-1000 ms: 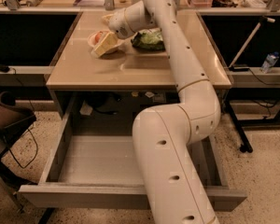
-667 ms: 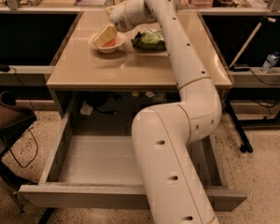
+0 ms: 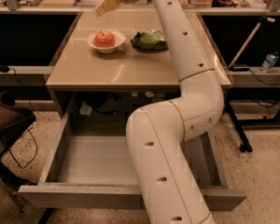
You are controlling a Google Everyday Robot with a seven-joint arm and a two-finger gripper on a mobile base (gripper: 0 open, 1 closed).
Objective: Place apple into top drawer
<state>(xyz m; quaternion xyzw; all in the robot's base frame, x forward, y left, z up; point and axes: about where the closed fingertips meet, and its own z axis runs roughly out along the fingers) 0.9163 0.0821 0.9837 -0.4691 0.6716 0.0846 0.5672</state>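
Note:
The red-orange apple sits in a white bowl at the far left of the tan table. My gripper hangs in the air above and behind the bowl, near the table's far edge, apart from the apple and holding nothing. The top drawer is pulled wide open below the table, its grey inside bare but for a few small things at the back, its front panel near the bottom of the view. My white arm crosses in front of the drawer's right half.
A green crinkled bag lies right of the bowl. A dark chair stands at the left. A bottle and a leaning stick are at the right. Cluttered benches run along the back.
My gripper has lifted up and away from the bowl toward the table's far edge. The apple, partly hidden behind it before, now shows in the bowl.

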